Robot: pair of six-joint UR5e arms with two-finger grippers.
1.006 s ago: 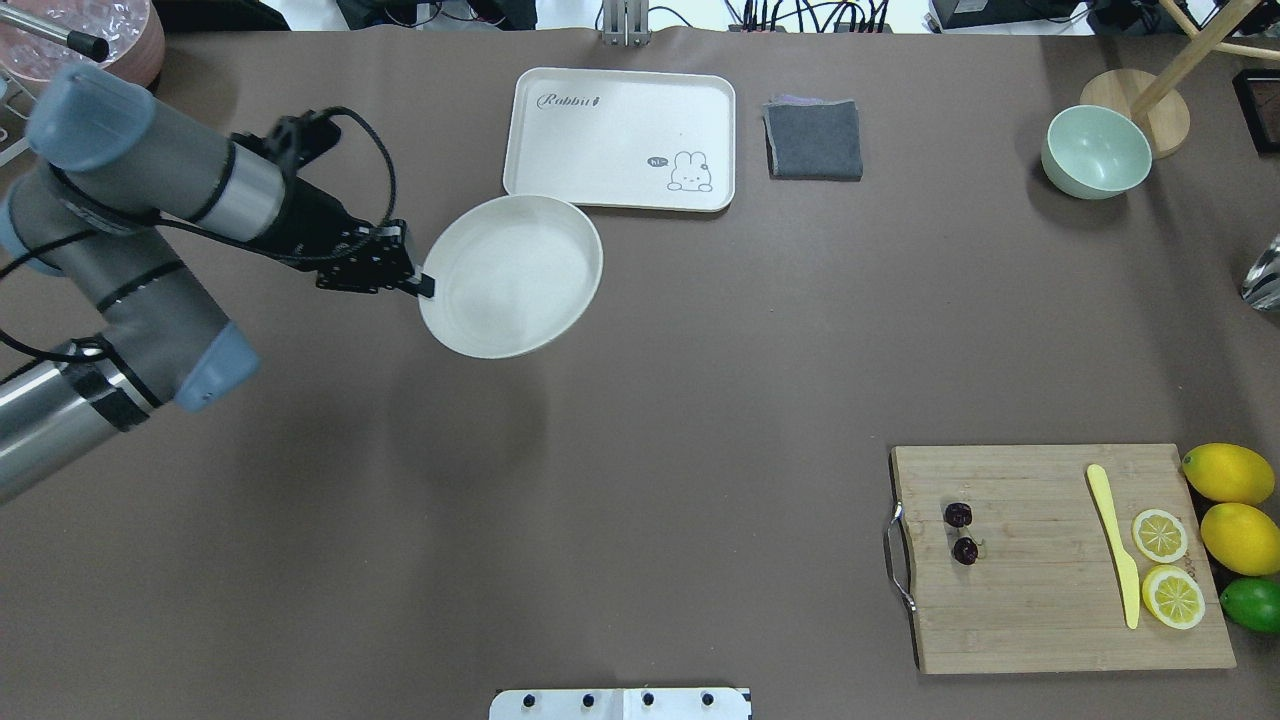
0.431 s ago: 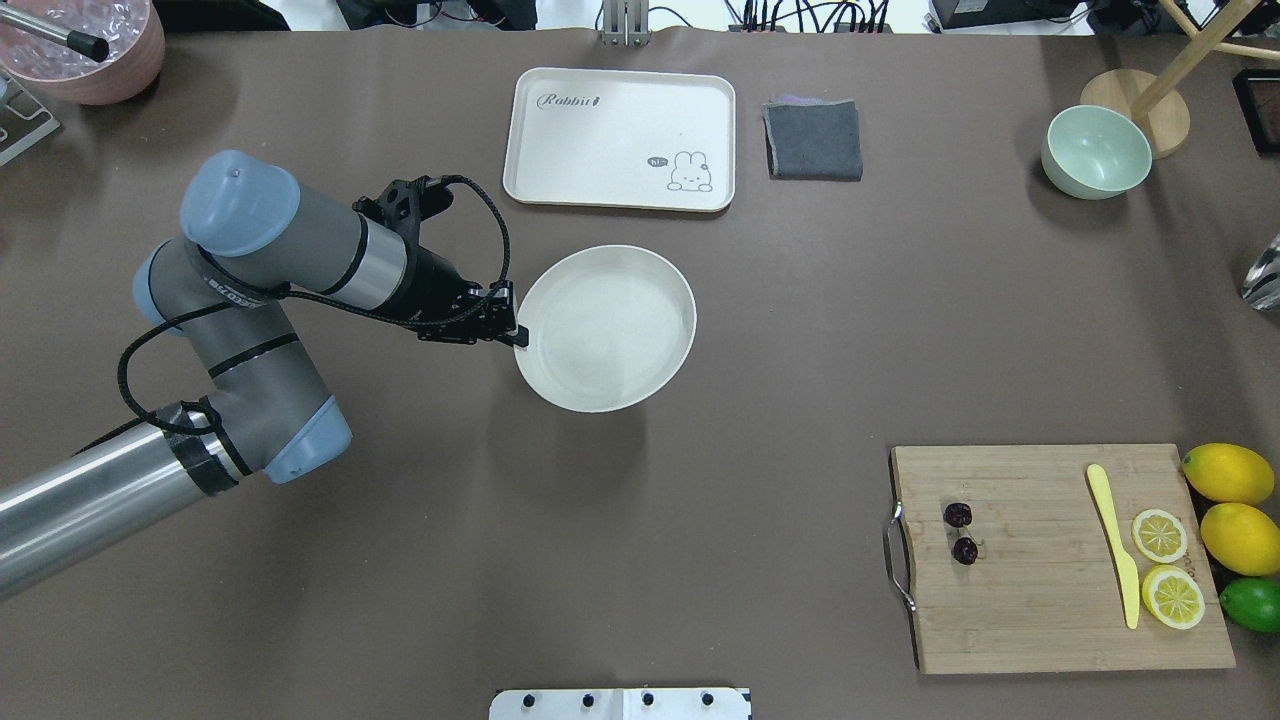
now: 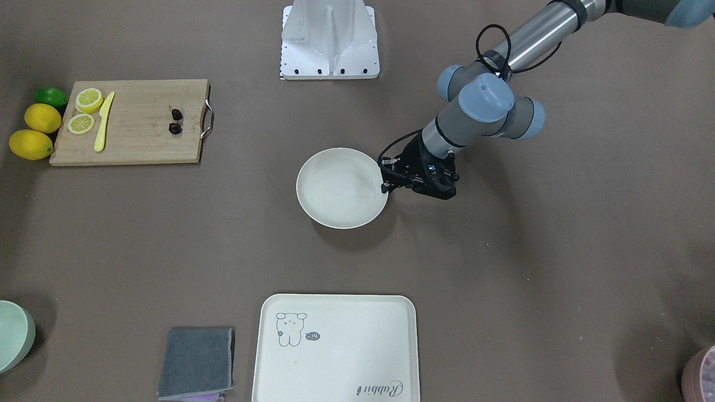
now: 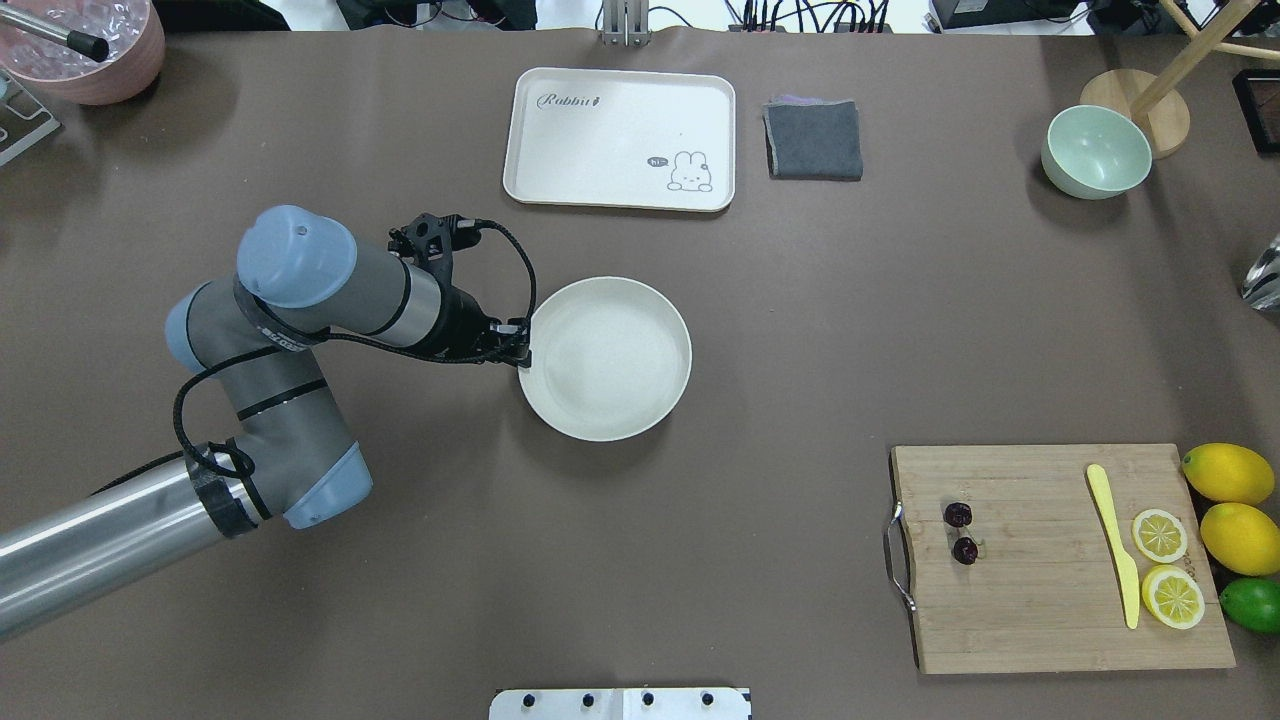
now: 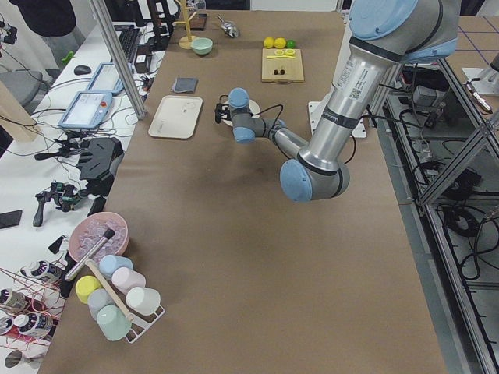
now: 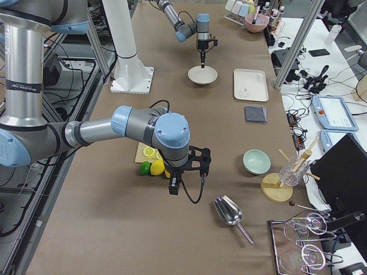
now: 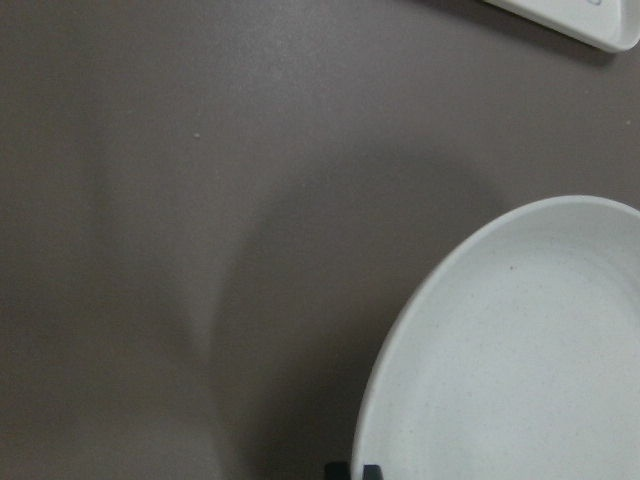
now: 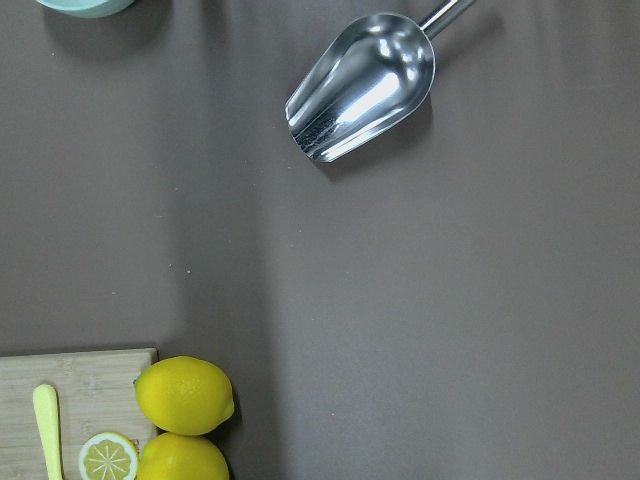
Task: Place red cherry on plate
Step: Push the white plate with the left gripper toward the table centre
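The red cherry is two tiny dark fruits lying on the left part of a wooden cutting board at the near right; the front-facing view also shows the cherry. The cream-white plate sits low at the table's middle, empty. My left gripper is shut on the plate's left rim, seen from the front as the left gripper against the plate. Whether the plate rests on the table I cannot tell. My right gripper hangs beyond the board's right end, near the lemons; open or shut I cannot tell.
On the board lie a yellow knife and two lemon slices; two lemons and a lime sit beside it. A rabbit tray, grey cloth and green bowl line the far side. A metal scoop lies further right.
My left arm has carried the plate from beside the tray rightwards and nearer to the robot, to the table's middle. The cherry and board have not moved.
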